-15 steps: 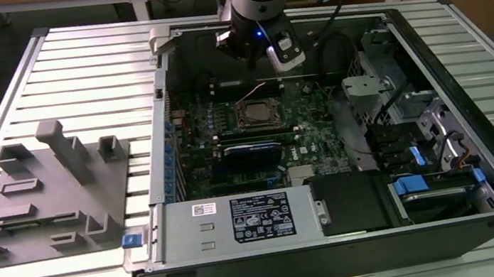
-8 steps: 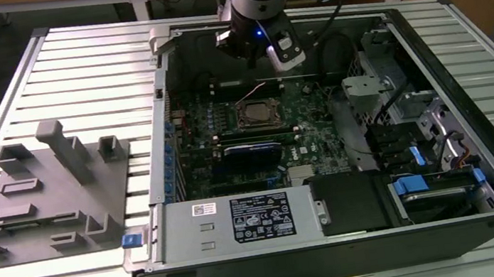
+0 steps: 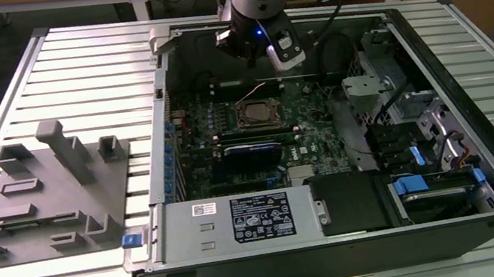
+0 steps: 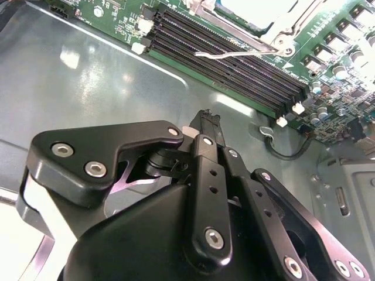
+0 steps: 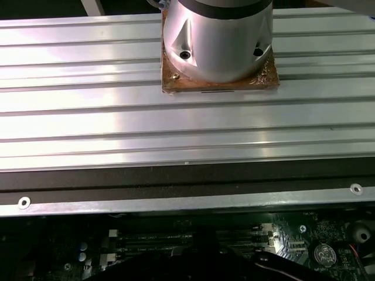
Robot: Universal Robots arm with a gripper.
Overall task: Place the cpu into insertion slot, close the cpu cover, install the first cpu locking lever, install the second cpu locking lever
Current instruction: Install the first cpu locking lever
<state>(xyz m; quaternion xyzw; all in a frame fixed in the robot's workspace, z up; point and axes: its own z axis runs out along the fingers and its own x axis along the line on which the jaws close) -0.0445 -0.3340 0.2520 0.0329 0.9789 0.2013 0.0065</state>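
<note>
Closest is the computer case (image 3: 339, 259), which is laid open on a table (image 3: 75, 68) of metal slats. On the green motherboard (image 3: 315, 140) the cpu (image 3: 260, 113) is seen lying in the insertion slot (image 3: 262, 126), near the middle of the case. The cpu cover (image 4: 280, 30) is laid down as a silver frame around it. One thin wire lever (image 4: 234, 54) is seen sticking out over the long black memory slots (image 4: 234, 70). The gripper (image 4: 206, 120) is held above the far end of the case, apart from the cpu. Its tips are pressed together, and nothing is seen held.
</note>
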